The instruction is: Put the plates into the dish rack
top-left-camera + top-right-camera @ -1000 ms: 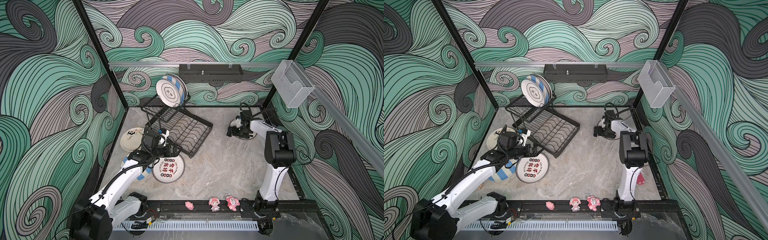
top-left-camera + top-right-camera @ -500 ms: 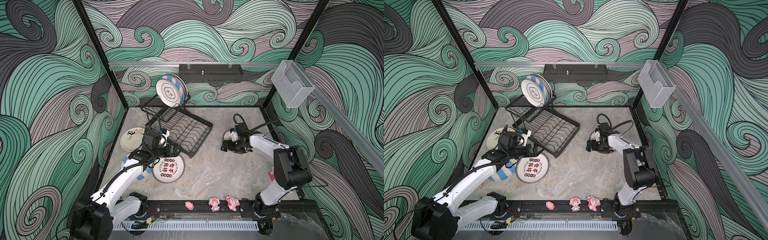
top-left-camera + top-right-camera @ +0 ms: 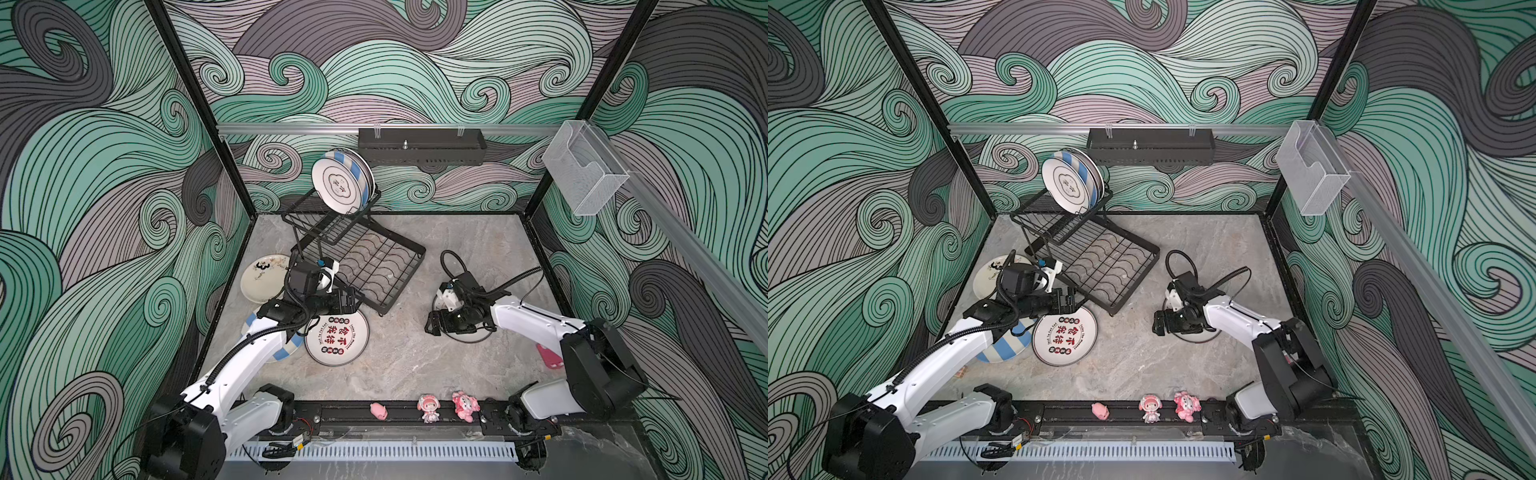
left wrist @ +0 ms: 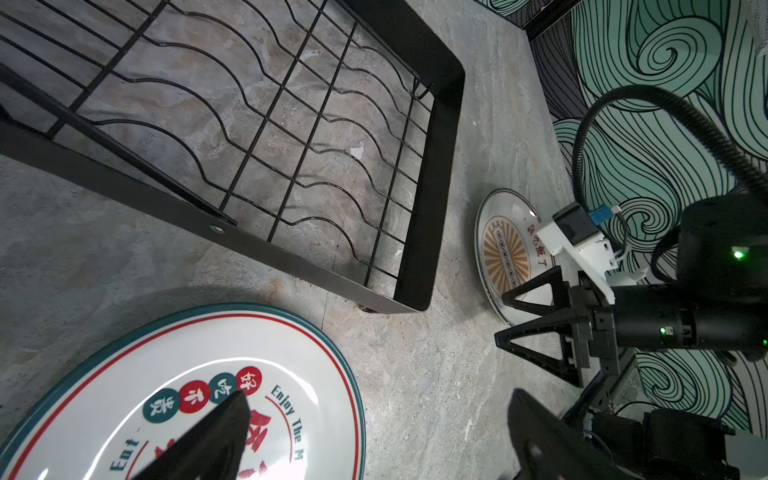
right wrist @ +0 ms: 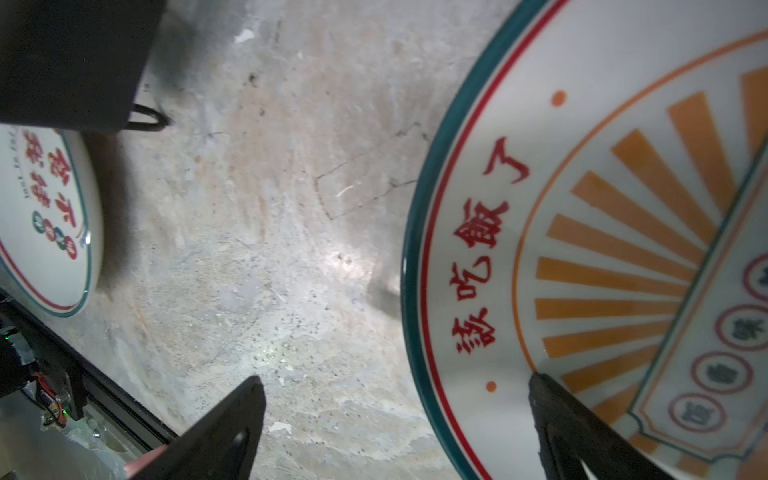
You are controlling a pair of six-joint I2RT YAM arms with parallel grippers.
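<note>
My right pincer [image 5: 397,380] is spread wide and straddles the rim of the orange-sunburst plate [image 5: 582,208], which lies flat on the tabletop [image 5: 270,249]. One finger is over the plate, the other over bare surface. My left pincer [image 4: 378,397] is spread too, with one finger above the red-character plate [image 4: 124,395]. The dish rack [image 4: 434,187] sits just beyond the left pincer, and striped plates [image 3: 338,187] stand in its upper tier.
</note>
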